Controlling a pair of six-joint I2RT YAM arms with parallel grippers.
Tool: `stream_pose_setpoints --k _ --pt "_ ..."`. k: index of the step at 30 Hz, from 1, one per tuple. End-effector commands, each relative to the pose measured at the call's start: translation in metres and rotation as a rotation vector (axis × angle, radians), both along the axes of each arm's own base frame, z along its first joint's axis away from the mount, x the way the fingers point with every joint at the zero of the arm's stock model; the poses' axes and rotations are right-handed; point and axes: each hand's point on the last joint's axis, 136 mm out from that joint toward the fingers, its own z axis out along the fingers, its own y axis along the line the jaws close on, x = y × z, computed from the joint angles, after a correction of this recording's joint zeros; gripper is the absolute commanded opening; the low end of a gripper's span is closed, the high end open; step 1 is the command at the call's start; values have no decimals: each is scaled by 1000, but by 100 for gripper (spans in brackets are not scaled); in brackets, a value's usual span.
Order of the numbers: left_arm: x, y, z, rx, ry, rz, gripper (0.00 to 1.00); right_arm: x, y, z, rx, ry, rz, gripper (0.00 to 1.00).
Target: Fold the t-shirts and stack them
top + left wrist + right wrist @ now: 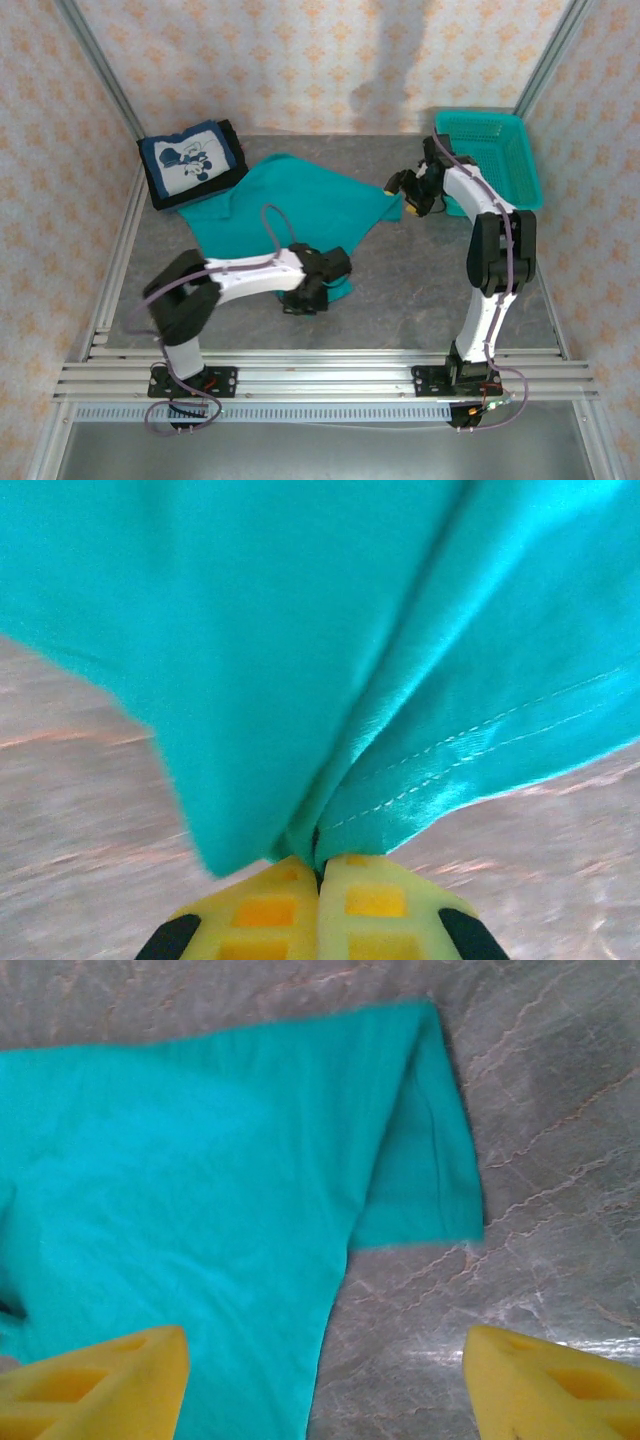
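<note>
A teal t-shirt point(290, 195) lies spread across the middle of the table. My left gripper point(318, 292) is shut on its near hem, and the left wrist view has the yellow fingers point(270, 905) pressed together with a bunched fold of the teal t-shirt point(300, 630) pinched between them. My right gripper point(402, 196) hovers open over the shirt's right sleeve. In the right wrist view its fingers point(100, 1380) stand wide apart above the teal t-shirt point(200, 1210) and bare table, holding nothing. A folded navy t-shirt with white cartoon print point(192, 158) rests on black cloth at the back left.
A teal plastic mesh basket point(520, 160) stands at the back right, close behind the right arm. Aluminium frame rails point(110, 270) border the grey marbled table point(420, 290) on both sides and along the near edge. Patterned walls enclose the back.
</note>
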Motion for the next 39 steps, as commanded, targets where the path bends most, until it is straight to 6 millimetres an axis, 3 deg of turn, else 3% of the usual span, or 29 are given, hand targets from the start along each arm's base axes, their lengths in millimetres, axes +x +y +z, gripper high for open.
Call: stream_pose_setpoints --k 1,6,9,18,24,27,35,37,39 --pt "9 42 44 31 -129 61 0 4 -5 -16 -14 17 -63 70" --pt "11 89 94 9 -247 158 0 3 10 -20 8 32 -52 59" --pt "21 106 118 -70 -337 234 0 -12 24 -21 1 63 -8 51" --pt "40 97 132 -203 -340 252 0 -93 37 -38 25 183 -8 38" --pt "49 99 139 -232 -353 263 0 -134 23 -52 -28 203 -32 38" --pt "53 100 142 -243 -349 259 0 -130 25 -63 -21 193 -32 39" --pt "57 102 149 -262 -353 251 0 -88 28 -81 -41 166 -76 39" --pt "58 103 151 -269 -360 253 0 -87 28 -88 -51 188 -73 36" --pt "59 106 156 -283 -374 265 0 -88 23 -95 -87 214 -75 27"
